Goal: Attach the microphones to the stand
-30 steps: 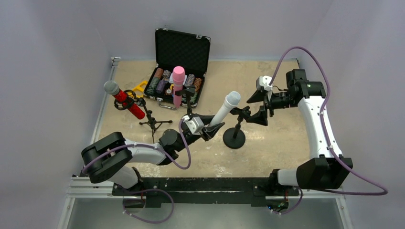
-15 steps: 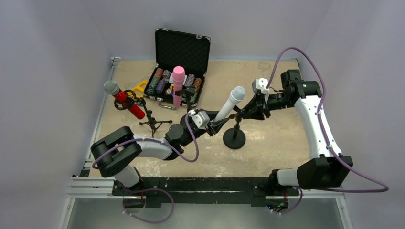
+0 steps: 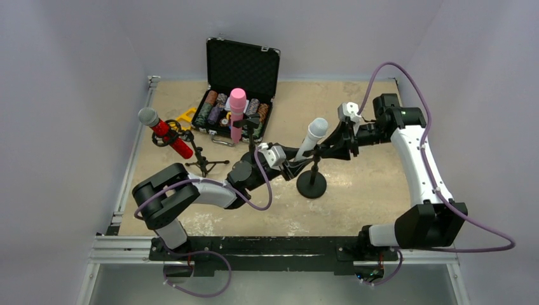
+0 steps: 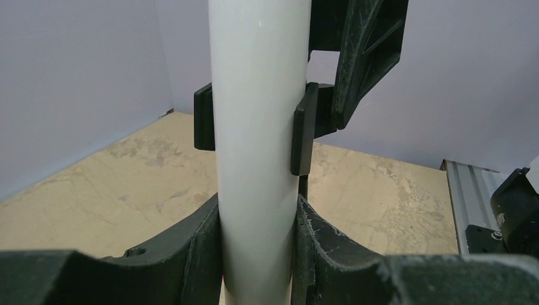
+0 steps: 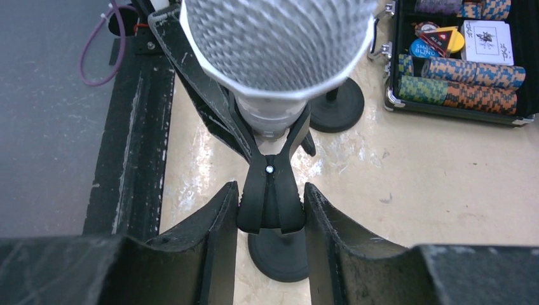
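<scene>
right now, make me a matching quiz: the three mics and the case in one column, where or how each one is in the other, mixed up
Things
1. red mic
2. pink mic
3. white mic
4. case

Place or state
a. gripped in the left jaws
b. tilted, furthest left
c. lid open, at the far edge
d. upright, just in front of the case

Pairs: 1-b, 2-d, 3-a, 4-c
</scene>
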Action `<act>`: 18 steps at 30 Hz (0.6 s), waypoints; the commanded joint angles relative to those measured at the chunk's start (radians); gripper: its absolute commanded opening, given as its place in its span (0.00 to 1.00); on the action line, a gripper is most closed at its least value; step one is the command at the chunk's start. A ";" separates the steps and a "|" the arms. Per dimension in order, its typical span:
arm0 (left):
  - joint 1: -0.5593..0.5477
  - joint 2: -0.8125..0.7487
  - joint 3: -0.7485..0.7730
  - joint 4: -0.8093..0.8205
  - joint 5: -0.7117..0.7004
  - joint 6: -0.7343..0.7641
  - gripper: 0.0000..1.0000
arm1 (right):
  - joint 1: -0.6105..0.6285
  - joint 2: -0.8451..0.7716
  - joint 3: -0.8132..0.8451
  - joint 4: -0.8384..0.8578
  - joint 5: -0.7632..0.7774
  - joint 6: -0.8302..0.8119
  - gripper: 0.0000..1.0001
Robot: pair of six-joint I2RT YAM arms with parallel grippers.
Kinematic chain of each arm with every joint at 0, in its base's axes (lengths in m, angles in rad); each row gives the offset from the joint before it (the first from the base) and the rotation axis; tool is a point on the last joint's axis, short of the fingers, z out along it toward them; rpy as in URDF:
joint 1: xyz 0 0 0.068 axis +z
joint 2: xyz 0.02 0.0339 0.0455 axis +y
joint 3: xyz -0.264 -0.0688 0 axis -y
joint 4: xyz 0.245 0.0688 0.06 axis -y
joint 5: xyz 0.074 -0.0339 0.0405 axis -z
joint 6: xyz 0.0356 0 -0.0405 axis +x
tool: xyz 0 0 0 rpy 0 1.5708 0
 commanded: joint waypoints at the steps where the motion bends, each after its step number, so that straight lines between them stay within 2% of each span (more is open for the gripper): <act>1: 0.001 0.014 0.038 0.055 0.050 -0.043 0.00 | 0.011 0.035 -0.002 -0.078 -0.061 0.012 0.36; 2: 0.001 0.014 0.035 0.055 0.042 -0.046 0.00 | 0.010 0.037 0.006 -0.096 -0.064 0.001 0.44; 3: 0.001 0.012 0.031 0.055 0.032 -0.050 0.00 | 0.009 0.037 0.015 -0.110 -0.063 -0.006 0.61; 4: 0.001 0.009 0.027 0.055 0.019 -0.053 0.08 | 0.008 0.032 0.020 -0.113 -0.058 -0.004 0.70; 6: 0.001 -0.008 0.007 0.055 -0.018 -0.057 0.31 | 0.003 0.014 0.022 -0.089 -0.041 0.027 0.81; 12: 0.001 -0.106 -0.069 0.055 -0.104 -0.049 0.77 | -0.013 -0.069 -0.003 0.035 0.024 0.143 0.88; 14: 0.001 -0.139 -0.097 0.053 -0.110 -0.044 0.84 | -0.025 -0.088 -0.005 0.057 0.032 0.169 0.89; 18: 0.002 -0.201 -0.161 0.053 -0.113 -0.043 0.86 | -0.052 -0.118 -0.010 0.118 0.056 0.240 0.90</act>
